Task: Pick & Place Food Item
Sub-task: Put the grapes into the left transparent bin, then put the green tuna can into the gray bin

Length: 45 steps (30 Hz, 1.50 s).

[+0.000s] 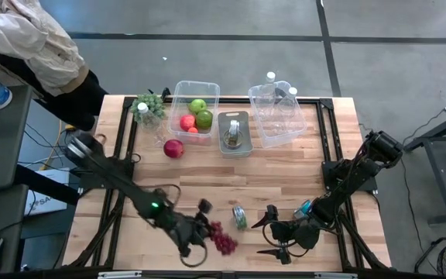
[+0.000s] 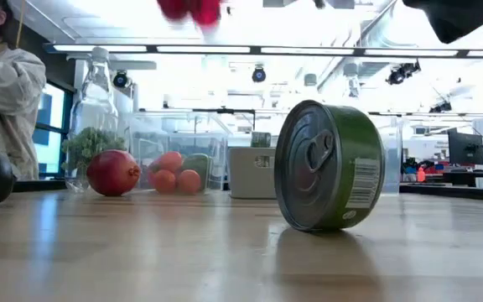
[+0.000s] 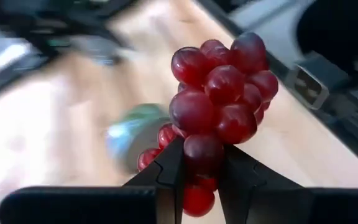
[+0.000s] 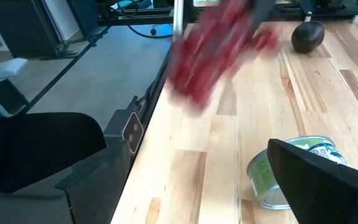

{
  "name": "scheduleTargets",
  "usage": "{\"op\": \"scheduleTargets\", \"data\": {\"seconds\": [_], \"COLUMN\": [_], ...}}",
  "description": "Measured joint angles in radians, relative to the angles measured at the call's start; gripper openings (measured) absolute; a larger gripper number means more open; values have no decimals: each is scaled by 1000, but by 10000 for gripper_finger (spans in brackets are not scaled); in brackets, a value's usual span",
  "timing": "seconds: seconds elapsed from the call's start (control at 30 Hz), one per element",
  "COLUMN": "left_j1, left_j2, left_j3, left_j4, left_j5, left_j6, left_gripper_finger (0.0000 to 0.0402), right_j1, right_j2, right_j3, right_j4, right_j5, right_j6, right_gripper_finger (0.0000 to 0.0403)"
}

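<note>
A bunch of red grapes (image 3: pixel 219 93) hangs in the air above the table's near edge (image 1: pixel 223 242), with my left gripper (image 3: pixel 201 149) shut on it. The low view shows the grapes (image 2: pixel 189 8) high above the tabletop. Just beyond them a green tin can (image 1: pixel 239 217) lies on its side on the wood. To the grapes' right my right gripper (image 1: pixel 260 238) stands open with nothing between its fingers, pointing toward the table's left edge. In the right wrist view the grapes (image 4: pixel 219 43) show as a red blur. My left gripper pinches the upper grapes of the bunch (image 3: pixel 202 154) between its two fingers (image 3: pixel 169 171). Most of the bunch stands out beyond the fingertips. The bunch is lifted clear of the table.
A dark avocado (image 1: pixel 204 205) lies left of the can. At the back stand a clear bin with apples (image 1: pixel 194 108), a small grey container (image 1: pixel 235 132), a clear bin (image 1: pixel 277 112), a red fruit (image 1: pixel 173 148) and green grapes (image 1: pixel 147 108). A person stands at the far left.
</note>
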Motion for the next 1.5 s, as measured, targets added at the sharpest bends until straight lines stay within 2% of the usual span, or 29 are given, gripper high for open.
{"op": "scheduleTargets", "data": {"seconds": [0.1,0.17,0.3,0.43,0.57,0.8,1.0,1.1,1.23,1.37,1.5], "left_j1": [10,57,230,422,600,876,1043,1077,1073,1006,889], "left_j2": [-134,-226,-393,-466,-474,-447,-419,-394,-386,-409,-452], "left_j3": [5,5,7,7,6,5,5,5,5,5,6], "left_j4": [-142,-234,-407,-492,-496,-497,-504,-498,-481,-442,-447], "left_j5": [-122,-169,-223,-261,-257,-235,-37,18,21,21,62], "left_j6": [-14,-43,-148,-195,-153,-178,-181,-169,-111,15,57], "left_gripper_finger": [60,60,60,62,71,97,159,198,239,252,253], "right_j1": [0,0,-9,-27,-49,-87,-117,-139,-174,-208,-214], "right_j2": [0,0,0,0,0,0,0,0,0,0,-7], "right_j3": [0,0,0,0,0,0,0,0,0,0,0], "right_j4": [0,0,1,1,1,-4,-35,-36,-29,12,66], "right_j5": [0,1,3,4,4,4,4,4,4,16,150], "right_j6": [-5,-19,-19,-19,-19,-45,-45,-48,-110,-209,-326], "right_gripper_finger": [370,370,370,370,370,370,370,370,370,370,370]}}
